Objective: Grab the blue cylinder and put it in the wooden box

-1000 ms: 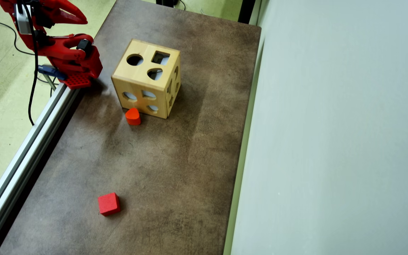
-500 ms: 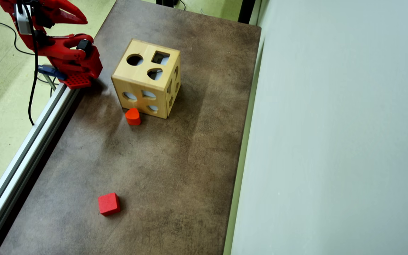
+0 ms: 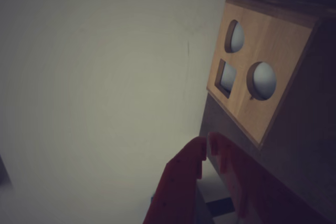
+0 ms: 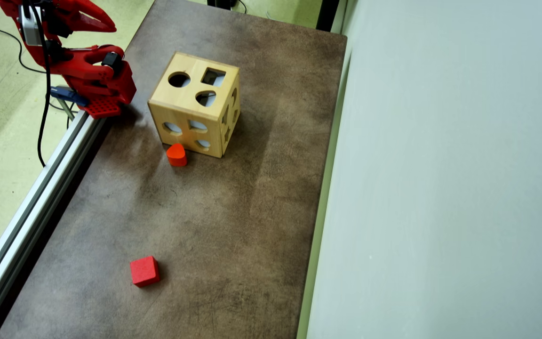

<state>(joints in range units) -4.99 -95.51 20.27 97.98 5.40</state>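
The wooden box (image 4: pixel 184 101) stands on the brown table (image 4: pixel 233 212) toward the back, its top face showing round, square and half-round cut-outs. In the wrist view the same wooden box (image 3: pixel 278 45) fills the upper right. The blue cylinder is out of view in both views. My red gripper (image 3: pixel 206 142) rises from the bottom of the wrist view, shut, its tips meeting with nothing between them. In the overhead view the gripper (image 4: pixel 108 26) sits folded back with the arm at the top left corner, well left of the box.
An orange-red rounded block (image 4: pixel 176 155) lies against the box's front face. A red cube (image 4: pixel 144 271) sits near the table's front. An aluminium rail (image 4: pixel 35 202) runs along the left edge, with a blue clamp (image 4: pixel 66 94) at the arm's base. A pale panel (image 4: pixel 440 188) borders the right.
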